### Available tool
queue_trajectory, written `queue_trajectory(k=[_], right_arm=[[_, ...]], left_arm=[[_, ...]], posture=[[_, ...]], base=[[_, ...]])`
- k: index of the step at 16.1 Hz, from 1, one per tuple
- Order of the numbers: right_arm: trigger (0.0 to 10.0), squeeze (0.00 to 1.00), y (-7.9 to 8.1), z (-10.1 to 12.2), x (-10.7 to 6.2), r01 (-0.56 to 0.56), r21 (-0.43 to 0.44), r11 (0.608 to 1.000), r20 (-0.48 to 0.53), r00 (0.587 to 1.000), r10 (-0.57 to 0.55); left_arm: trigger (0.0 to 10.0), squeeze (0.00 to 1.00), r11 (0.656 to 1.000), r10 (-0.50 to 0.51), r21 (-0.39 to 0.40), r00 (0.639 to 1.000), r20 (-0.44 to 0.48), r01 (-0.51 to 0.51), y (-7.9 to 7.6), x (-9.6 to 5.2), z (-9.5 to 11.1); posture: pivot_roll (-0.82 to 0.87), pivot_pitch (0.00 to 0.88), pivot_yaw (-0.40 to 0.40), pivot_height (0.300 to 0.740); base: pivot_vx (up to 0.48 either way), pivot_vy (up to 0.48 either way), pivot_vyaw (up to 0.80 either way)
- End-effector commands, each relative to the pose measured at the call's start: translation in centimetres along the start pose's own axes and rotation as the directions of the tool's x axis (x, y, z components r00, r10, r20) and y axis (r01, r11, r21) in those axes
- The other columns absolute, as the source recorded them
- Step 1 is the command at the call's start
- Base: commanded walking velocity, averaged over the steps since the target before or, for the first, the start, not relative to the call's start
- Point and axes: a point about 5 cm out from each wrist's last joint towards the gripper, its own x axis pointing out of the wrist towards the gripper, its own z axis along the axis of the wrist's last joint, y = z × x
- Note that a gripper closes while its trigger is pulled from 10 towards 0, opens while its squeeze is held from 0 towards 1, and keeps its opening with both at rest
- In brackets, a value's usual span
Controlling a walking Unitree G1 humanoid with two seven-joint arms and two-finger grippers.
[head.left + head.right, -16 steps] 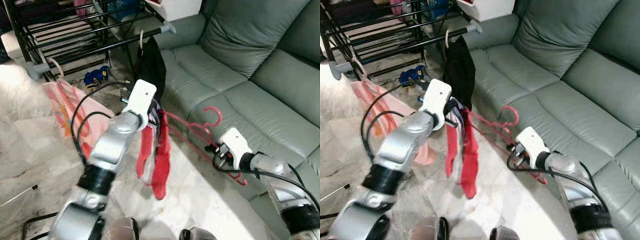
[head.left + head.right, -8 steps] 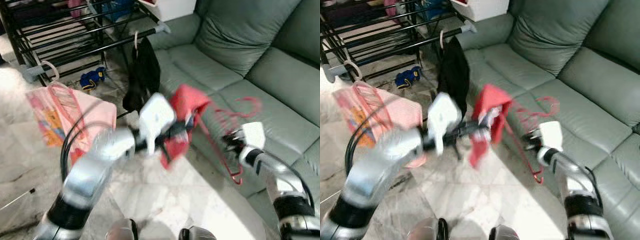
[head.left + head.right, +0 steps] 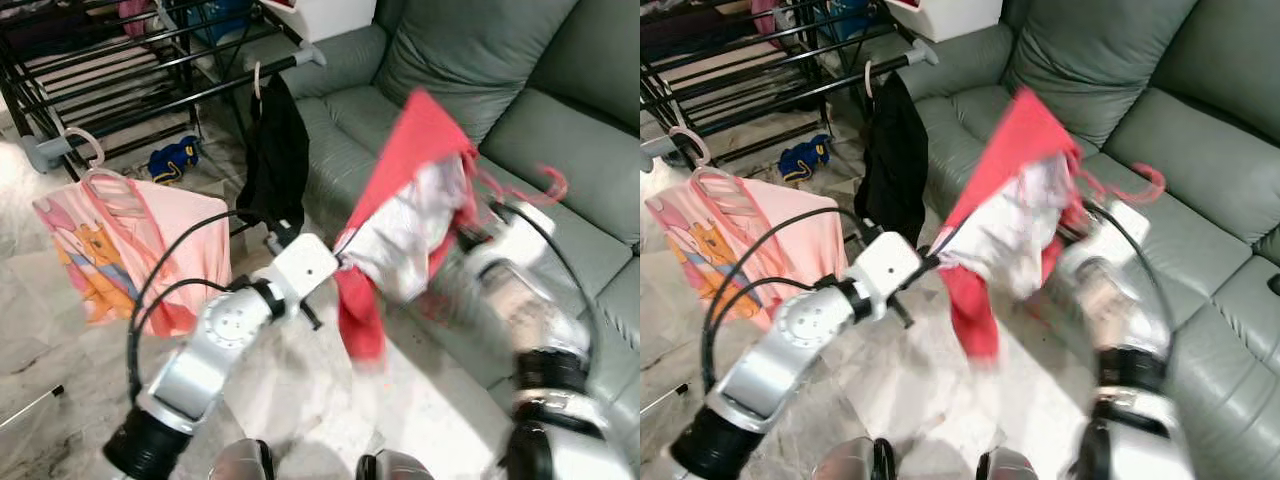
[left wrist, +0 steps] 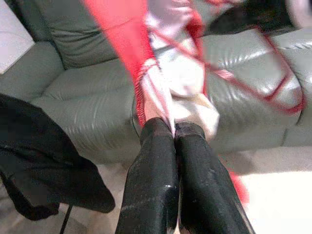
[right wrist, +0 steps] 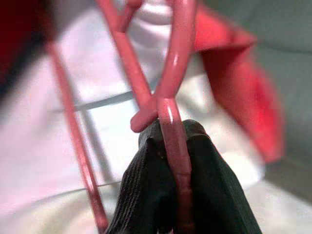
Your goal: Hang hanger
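While the grey sofa (image 3: 560,130) fills the far right and the black drying rack (image 3: 150,70) stands far left, we judge the task roughly midway: the garment is up in the air between our arms but nothing of it is on a rail yet. On the rack's near rail a pink shirt (image 3: 130,245) and a black garment (image 3: 278,155) already hang on their own hangers.

We hold the red and white garment (image 3: 405,225) stretched in front of the sofa, right of the rack. Our left gripper (image 4: 174,132) has its fingers pressed together on the cloth's lower hem. Our right gripper (image 5: 168,141) is clamped on the stem of the red hanger (image 5: 163,83), just under its fork.

We read the hanger's hook (image 3: 550,185) as pointing far right, toward the sofa and away from the rack. Its long axis seems to run near left to far right, though blur leaves that uncertain. Left to do, as we judge it: turn the hook toward the rail, carry it left, and seat it.
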Motion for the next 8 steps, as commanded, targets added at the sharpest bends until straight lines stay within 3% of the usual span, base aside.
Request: queue_trajectory(k=[1, 4, 5, 7, 8], right_arm=[[10.0, 0.0, 2.7, -0.2, -0.9, -0.113, 0.031, 0.993, -0.021, 0.993, 0.114], [10.0, 0.0, 0.9, 1.1, -0.7, 0.044, 0.063, 0.997, 0.077, 0.996, -0.049], [10.0, 0.0, -1.1, 3.8, 0.4, 0.261, 0.043, 0.964, 0.213, 0.941, -0.264], [10.0, 0.0, 0.4, 5.4, 1.6, 0.294, 0.016, 0.956, 0.28, 0.916, -0.287], [10.0, 0.0, 3.2, 4.8, 2.7, 0.202, -0.005, 0.979, 0.242, 0.95, -0.195]], left_arm=[[10.0, 0.0, 0.999, 0.03, -0.017, 0.999, -0.038, -0.031, -0.3, 0.0, -0.5], [10.0, 0.0, 0.968, 0.249, -0.022, 0.967, -0.047, -0.25, 1.8, 0.3, -0.6], [10.0, 0.0, 0.948, 0.308, -0.065, 0.949, -0.066, -0.312, 2.7, 0.8, -1.1], [10.0, 0.0, 0.951, 0.302, -0.045, 0.951, -0.064, -0.305, 2.5, 1.6, -1.4], [10.0, 0.0, 0.96, 0.277, -0.029, 0.959, -0.058, -0.279, 2.2, 1.9, -1.3]], posture=[[-0.02, 0.06, -0.001, 0.74], [-0.01, 0.058, 0.003, 0.74], [-0.02, 0.041, 0.004, 0.74], [-0.02, 0.038, 0.005, 0.74], [-0.02, 0.03, -0.001, 0.74]], base=[[0.0, 0.0, 0.0], [0.0, 0.0, 0.0], [0.0, 0.0, 0.0], [0.0, 0.0, 0.0], [0.0, 0.0, 0.0]])
